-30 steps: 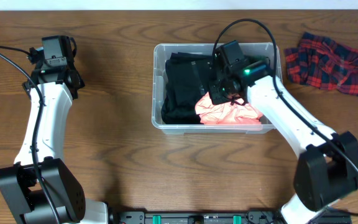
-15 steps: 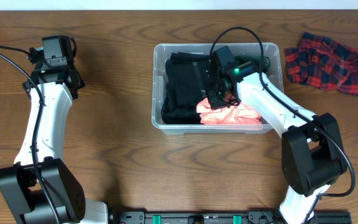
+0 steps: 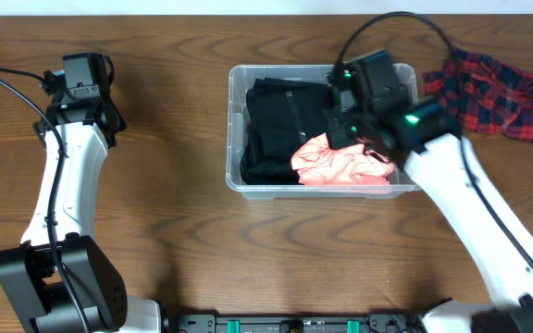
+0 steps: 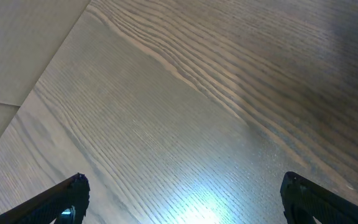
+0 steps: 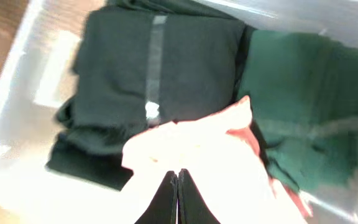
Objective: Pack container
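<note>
- Near the middle of the table point(image 3: 174, 213), a bit toward 1 o'clock, sits the container point(image 3: 234, 139), a see-through bin. Black clothes point(image 3: 271, 129) fill its 9 o'clock side and a pink cloth point(image 3: 336, 165) lies at 5 o'clock inside.
- Right gripper point(image 5: 178, 182) hangs over the pink cloth, its two fingers pressed tight together. No cloth shows between them, so I think it holds nothing.
- Shut fingers make a thin point, maybe good for poking the pink cloth down flat.
- Left gripper point(image 4: 182, 202) is open wide and holds nothing, over bare wood far off at 9 o'clock. It is likely parked there to keep out of the way.
- A red checked cloth point(image 3: 502, 88) lies on the table at 3 o'clock from the bin, outside it. It probably goes in too, so the packing looks unfinished.
- From above, the right arm point(image 3: 461, 185) covers its own fingers; only the wrist view shows they are shut. That view also shows a dark green cloth point(image 5: 297, 93) at 3 o'clock of the black pile, hidden from above.
- Only the view from above shows the checked cloth and both arms.
</note>
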`<state>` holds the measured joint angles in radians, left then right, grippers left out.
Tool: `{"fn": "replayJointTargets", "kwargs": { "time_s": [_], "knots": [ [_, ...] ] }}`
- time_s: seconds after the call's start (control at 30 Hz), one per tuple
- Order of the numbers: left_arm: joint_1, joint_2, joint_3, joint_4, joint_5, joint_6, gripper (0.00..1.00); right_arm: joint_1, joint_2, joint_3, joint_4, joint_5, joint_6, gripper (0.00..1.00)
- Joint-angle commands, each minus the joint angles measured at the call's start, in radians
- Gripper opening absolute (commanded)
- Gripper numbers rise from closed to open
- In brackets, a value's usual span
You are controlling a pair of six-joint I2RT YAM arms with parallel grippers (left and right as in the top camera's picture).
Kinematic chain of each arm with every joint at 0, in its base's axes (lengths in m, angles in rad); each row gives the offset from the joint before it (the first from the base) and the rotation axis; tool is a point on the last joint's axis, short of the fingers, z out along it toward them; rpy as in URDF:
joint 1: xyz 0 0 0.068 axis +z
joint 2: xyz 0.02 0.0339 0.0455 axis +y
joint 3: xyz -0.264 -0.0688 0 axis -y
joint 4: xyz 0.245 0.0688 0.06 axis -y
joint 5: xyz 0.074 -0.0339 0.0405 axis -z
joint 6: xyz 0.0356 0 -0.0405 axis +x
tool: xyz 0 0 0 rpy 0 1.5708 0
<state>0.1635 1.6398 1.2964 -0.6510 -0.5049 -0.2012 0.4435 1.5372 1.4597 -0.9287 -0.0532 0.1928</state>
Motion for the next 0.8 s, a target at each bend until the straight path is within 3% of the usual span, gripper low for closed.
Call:
{"fn": "replayJointTargets", "kwargs": {
  "time_s": [0.0,0.37,0.77],
  "knots": [
    [0.004,-0.013,0.014,-0.003,-0.016,0.010,0.98,0.003,-0.028,0.003,-0.070,-0.039,-0.020,0.01],
    [0.004,-0.013,0.014,-0.003,-0.016,0.010,0.98,0.003,-0.034,-0.001,-0.365,-0.094,-0.031,0.01],
    [0.004,-0.013,0.014,-0.003,-0.016,0.010,0.98,0.005,-0.034,-0.036,-0.422,-0.094,0.209,0.01]
  ]
}}
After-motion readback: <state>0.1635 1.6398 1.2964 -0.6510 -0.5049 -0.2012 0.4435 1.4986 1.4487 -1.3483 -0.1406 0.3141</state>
